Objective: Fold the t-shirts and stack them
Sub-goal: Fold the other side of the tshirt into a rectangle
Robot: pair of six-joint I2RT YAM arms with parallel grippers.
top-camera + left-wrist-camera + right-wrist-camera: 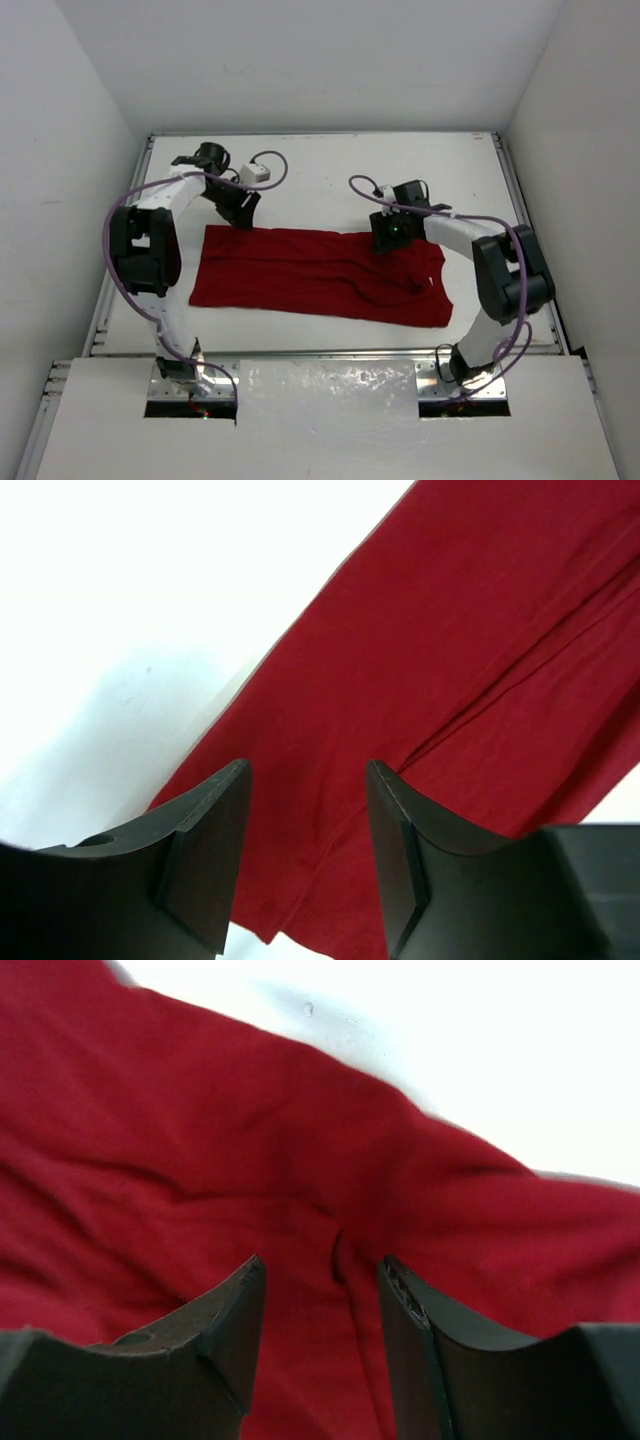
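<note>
— White table top [330,180] and white walls are seen on every side. Where is the t-shirt [320,275] laid?
— It is spread flat across the middle of the table. It is dark red and wrinkled, and longer from left to right. Its right end is bunched into folds, so sleeves and collar cannot be made out.
— How is the left gripper [308,770] held?
— Its jaws are spread apart over the shirt's far left corner, where the cloth's edge is seen against the white surface. Whether the fingertips touch the cloth cannot be told, and the finger bases are cut off at the bottom of the wrist view.
— And the right gripper [320,1265]?
— It is set at the shirt's far edge, toward the right end. Its jaws are likewise parted, with a raised crease of cloth seen between them. Nothing appears to be pinched, though the close cloth is blurred.
— Anything else?
— A small white box [257,174] with a cable is noted mounted on the left gripper.
</note>
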